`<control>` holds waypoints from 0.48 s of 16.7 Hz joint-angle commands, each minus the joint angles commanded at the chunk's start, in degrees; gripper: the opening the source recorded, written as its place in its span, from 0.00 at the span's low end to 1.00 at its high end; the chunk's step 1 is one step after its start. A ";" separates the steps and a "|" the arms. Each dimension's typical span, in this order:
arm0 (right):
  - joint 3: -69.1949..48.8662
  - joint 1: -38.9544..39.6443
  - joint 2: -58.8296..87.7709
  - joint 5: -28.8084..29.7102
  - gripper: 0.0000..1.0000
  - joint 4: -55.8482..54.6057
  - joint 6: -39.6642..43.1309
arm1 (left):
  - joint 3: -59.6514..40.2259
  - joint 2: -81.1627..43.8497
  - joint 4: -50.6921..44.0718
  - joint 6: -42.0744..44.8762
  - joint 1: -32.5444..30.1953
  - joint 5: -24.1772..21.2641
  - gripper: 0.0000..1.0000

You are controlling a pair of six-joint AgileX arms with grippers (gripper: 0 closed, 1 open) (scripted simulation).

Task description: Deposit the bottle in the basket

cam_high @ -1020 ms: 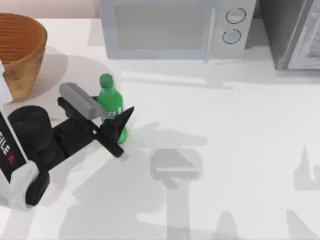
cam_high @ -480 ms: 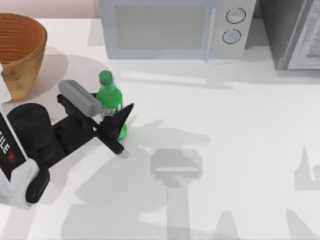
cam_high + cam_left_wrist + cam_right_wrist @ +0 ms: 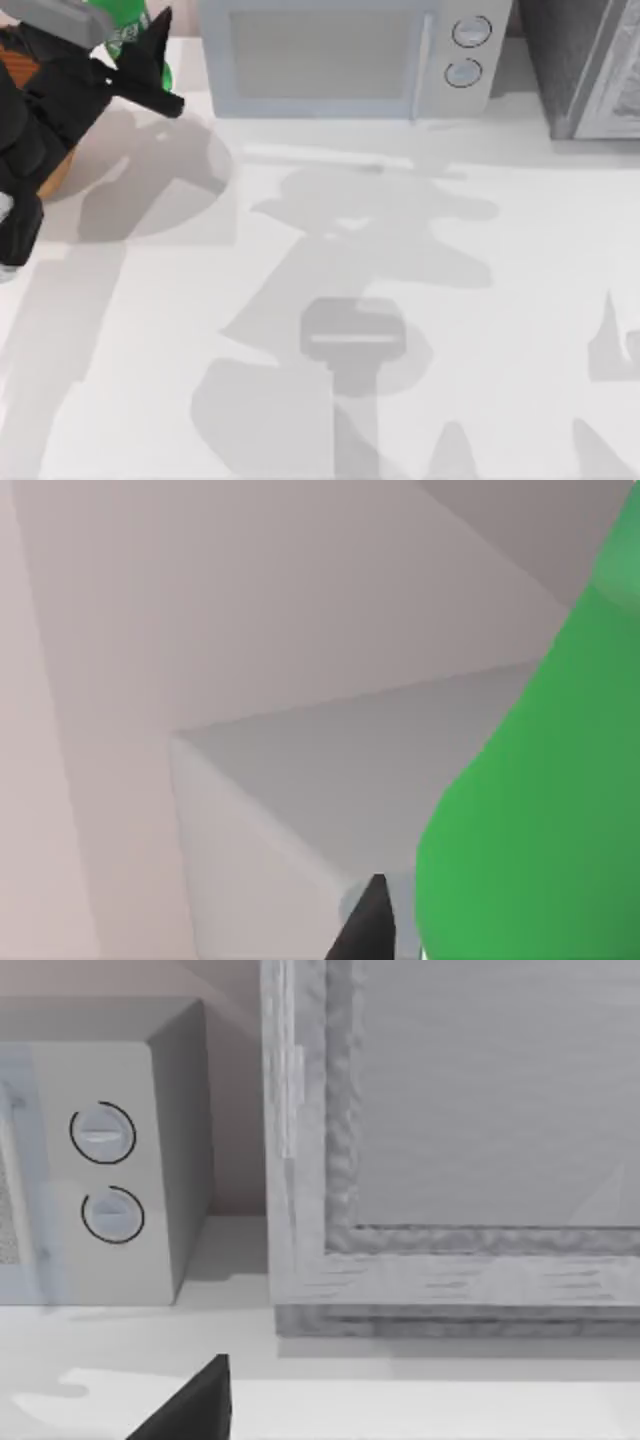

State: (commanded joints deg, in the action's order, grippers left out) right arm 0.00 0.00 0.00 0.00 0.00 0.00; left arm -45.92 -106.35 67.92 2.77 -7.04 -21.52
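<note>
Our left claw (image 3: 140, 45) sits at the far left corner of the bench (image 3: 420, 300), its black pointed fingers (image 3: 155, 40) pinching the bottle (image 3: 125, 25) around its labelled middle and holding it up off the surface. The bottle is smooth, glossy, bright green plastic; in the top view we see a bit of its rounded body and a strip of the white-and-green label between the dark fingers and the grey block on the claw. In the left wrist view the same bottle (image 3: 540, 810) shows as a curved green wall swelling outward below a narrower shoulder, with one black fingertip (image 3: 368, 925) just beside it. The basket (image 3: 50, 175) lies beneath our left arm, which covers most of it; a sliver of tan woven side and a patch of ribbed orange-brown inside peek out. The bottle hangs near the basket's right edge, though we cannot tell whether it is directly over the opening. A boxy pale grey microwave (image 3: 340, 55) with two round dials stands along the back of the matte white bench. In the right wrist view a black tip of the right claw (image 3: 190, 1405) shows low above the bench; whether its fingers are spread or pressed together we cannot tell.
</note>
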 joint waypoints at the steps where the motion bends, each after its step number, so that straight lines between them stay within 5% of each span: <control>1: 0.00 0.00 0.00 0.00 1.00 0.00 0.00 | -2.08 2.54 -4.46 -0.18 1.81 1.40 0.00; 8: 0.00 0.00 0.00 0.00 1.00 0.00 0.00 | -12.36 16.90 -38.10 -0.53 15.03 6.84 0.00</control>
State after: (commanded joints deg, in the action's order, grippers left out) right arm 0.00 0.00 0.00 0.00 0.00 0.00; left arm -58.28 -89.45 29.83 2.24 7.99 -14.69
